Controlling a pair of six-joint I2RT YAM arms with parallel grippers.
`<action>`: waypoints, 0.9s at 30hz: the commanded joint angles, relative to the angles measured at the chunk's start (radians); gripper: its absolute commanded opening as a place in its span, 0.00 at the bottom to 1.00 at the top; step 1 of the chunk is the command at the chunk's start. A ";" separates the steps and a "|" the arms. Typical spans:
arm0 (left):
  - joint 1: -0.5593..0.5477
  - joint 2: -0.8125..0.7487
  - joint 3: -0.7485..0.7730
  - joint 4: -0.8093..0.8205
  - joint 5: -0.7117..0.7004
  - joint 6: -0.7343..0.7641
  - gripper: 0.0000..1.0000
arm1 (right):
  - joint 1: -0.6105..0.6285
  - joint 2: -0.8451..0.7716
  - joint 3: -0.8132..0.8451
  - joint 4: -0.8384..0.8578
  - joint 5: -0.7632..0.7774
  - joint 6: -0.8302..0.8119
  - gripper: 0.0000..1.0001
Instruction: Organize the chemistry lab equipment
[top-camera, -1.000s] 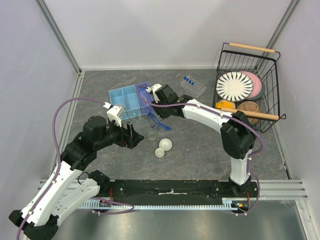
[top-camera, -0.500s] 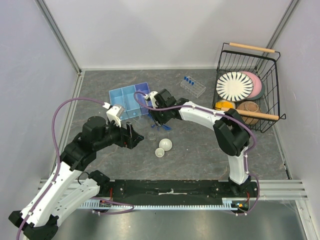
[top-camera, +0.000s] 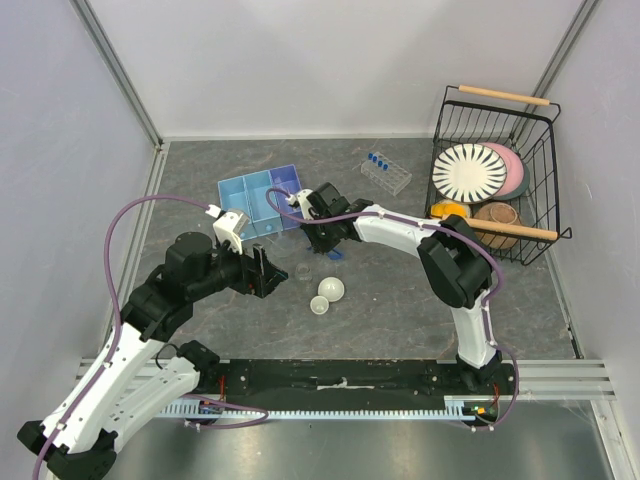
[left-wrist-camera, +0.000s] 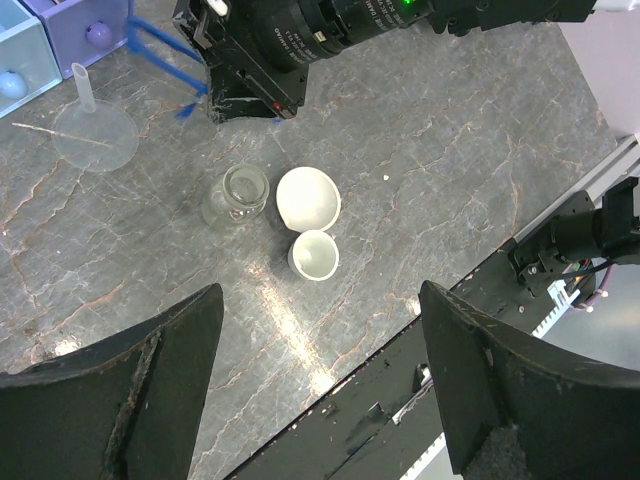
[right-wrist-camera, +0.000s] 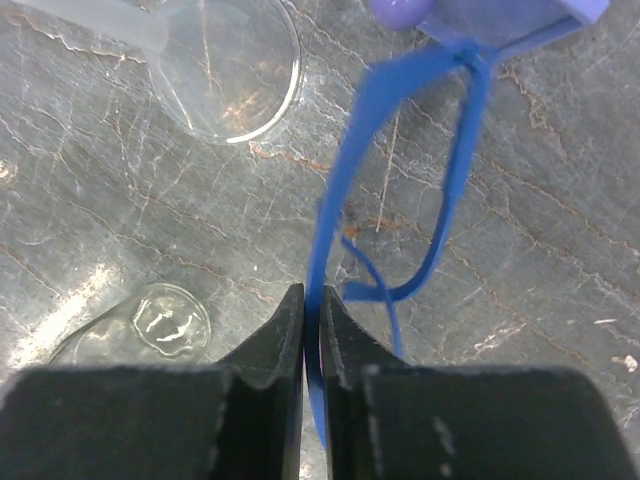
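Right wrist: right gripper (right-wrist-camera: 312, 312) jaws pinched one thin temple of the safety glasses (right-wrist-camera: 362, 125), likely the easiest part to carry by. Left gripper (left-wrist-camera: 320, 340) jaws spread, empty, above worktop (left-wrist-camera: 450, 200).

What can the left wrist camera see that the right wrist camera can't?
Only the left wrist view shows the two white dishes and the open left hand. Only the right wrist view shows how the right hand pinches the glasses. Both show the funnel, the little jar and the blue glasses.
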 joint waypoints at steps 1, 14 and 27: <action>-0.003 -0.004 0.014 0.027 0.009 0.008 0.85 | -0.002 0.003 0.001 0.023 -0.024 0.003 0.06; -0.003 0.003 0.016 0.041 0.026 0.001 0.85 | 0.013 -0.143 0.121 -0.140 0.161 0.052 0.00; -0.003 -0.004 0.013 0.035 0.023 0.003 0.85 | 0.012 0.045 0.545 -0.101 0.186 0.162 0.00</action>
